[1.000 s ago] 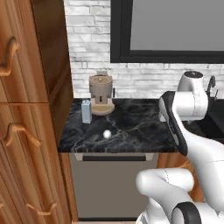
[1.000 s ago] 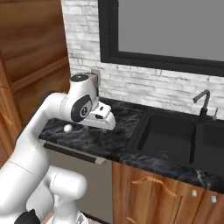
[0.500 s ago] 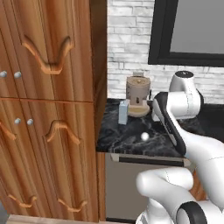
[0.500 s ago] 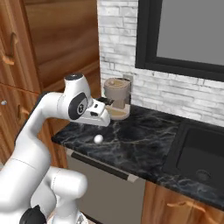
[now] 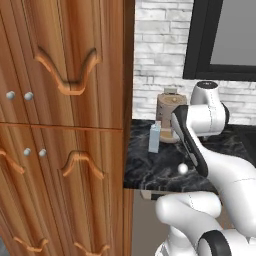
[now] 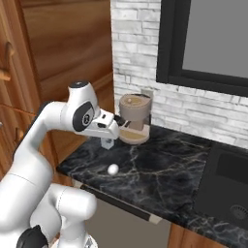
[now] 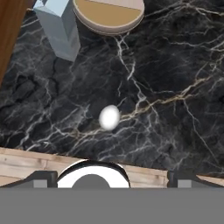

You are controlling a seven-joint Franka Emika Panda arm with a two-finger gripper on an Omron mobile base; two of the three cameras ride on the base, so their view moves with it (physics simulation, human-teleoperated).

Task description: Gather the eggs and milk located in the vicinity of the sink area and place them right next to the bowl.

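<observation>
The gripper (image 6: 110, 131) hangs with jaws spread wide and empty above the table (image 7: 166, 87). Risk, as I judge it: the egg (image 7: 109, 117) rolls off the near edge if a finger clips it. It lies below the gripper; the milk (image 7: 59, 28) stands beyond, well apart.

— What's different from a second ago?

— The base has driven left, so both base views slid. The tall wooden cabinet (image 5: 65, 125) has come to take up the left half of the left base view, and the sink (image 6: 227, 181) has slipped to the right edge of the right base view.

— And the hand?

— The gripper (image 6: 112, 130) went along with the base. It has closed in on the milk carton (image 7: 59, 28) and the egg (image 7: 109, 117); the egg now lies just ahead of the hand.
</observation>
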